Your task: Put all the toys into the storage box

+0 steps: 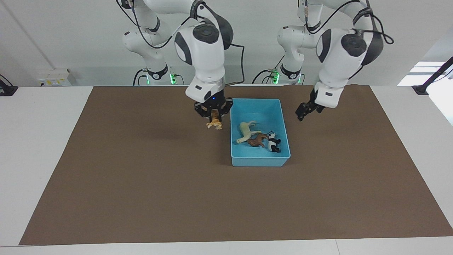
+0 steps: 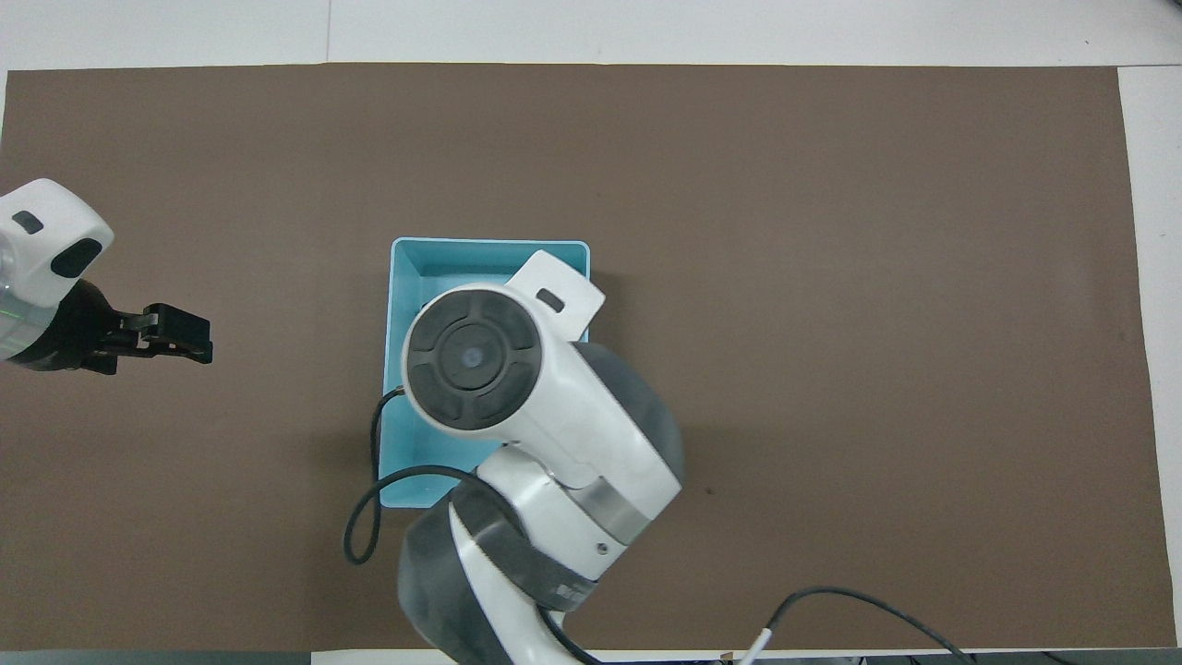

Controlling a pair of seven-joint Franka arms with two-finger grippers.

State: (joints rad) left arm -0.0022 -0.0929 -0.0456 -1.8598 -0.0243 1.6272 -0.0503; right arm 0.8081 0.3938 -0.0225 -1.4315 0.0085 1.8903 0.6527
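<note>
The light blue storage box [image 1: 260, 160] sits on the mat. Three toys lie in it: a cream horse [image 1: 246, 131], a brown lion [image 1: 257, 141] and a black-and-white panda [image 1: 273, 143]. My right gripper [image 1: 213, 118] hangs in the air beside the box's rim at the right arm's end, shut on the orange tiger [image 1: 214, 124], which dangles below its fingertips. My left gripper [image 1: 303, 114] [image 2: 189, 337] is open and holds nothing, raised over the mat off the box's other end. In the overhead view the right arm covers most of the box [image 2: 434, 263], the toys and its own gripper.
A brown mat [image 1: 141, 184] covers most of the white table [image 1: 42, 141]. A black cable [image 2: 365, 517] loops from the right arm over the box's near corner. Bare mat stretches around the box toward both ends of the table.
</note>
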